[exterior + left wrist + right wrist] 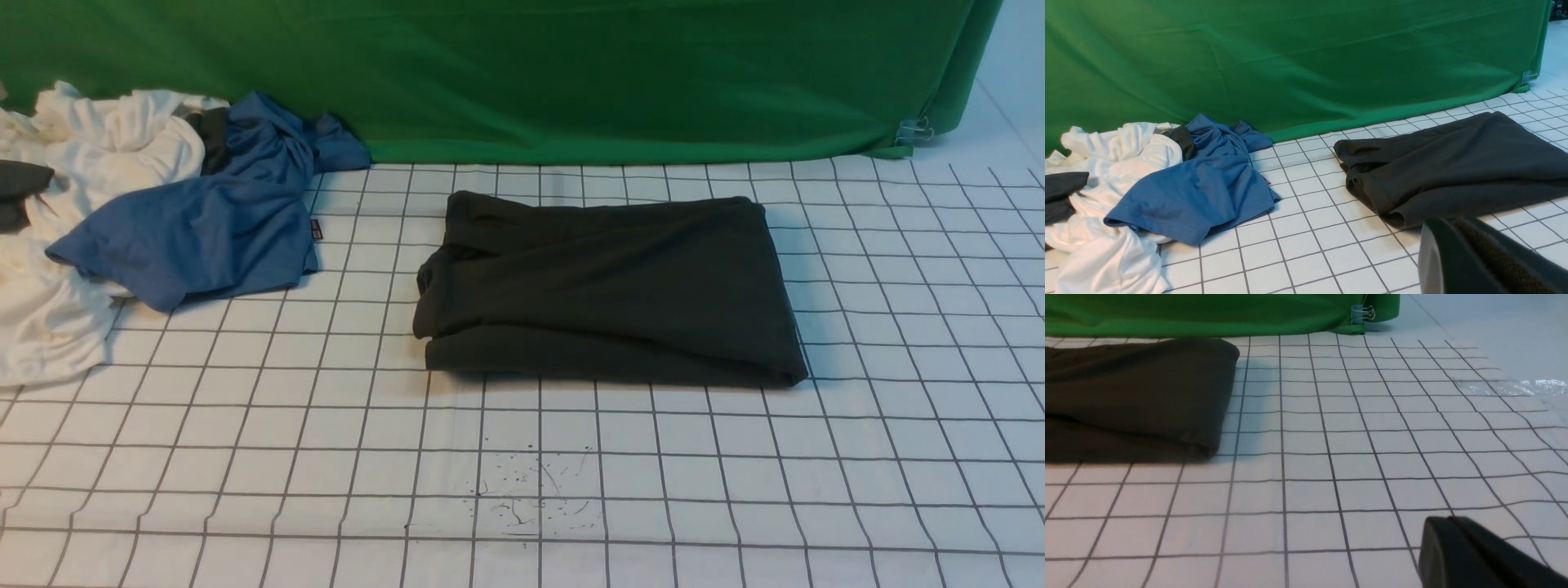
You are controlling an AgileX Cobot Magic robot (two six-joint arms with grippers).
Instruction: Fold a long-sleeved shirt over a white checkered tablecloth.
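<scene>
Charcoal cotton, the shirt [608, 287] lies folded into a compact rectangle on the tablecloth [522, 490], towards the cloth's far edge and roughly midway between its left and right edges, just short of the green backdrop [571, 73]. Its long axis runs left to right, parallel to that far edge. The fold looks finished, with a thick doubled edge along the near side and no sleeve hanging loose.

Neither arm shows in the front view. Each wrist view catches only a dark sliver of its own gripper: the left gripper [1457, 253] and the right gripper [1453, 547] both have their jaws pressed together on nothing. Both hang apart from the shirt, on its near side, one off each short end; neither looks clearly nearer.

A heap of blue [212, 212] and white clothes [82, 163] sits at the far left corner, well apart from the shirt.

Judging by this, little remains beyond perhaps a tidying pass.
</scene>
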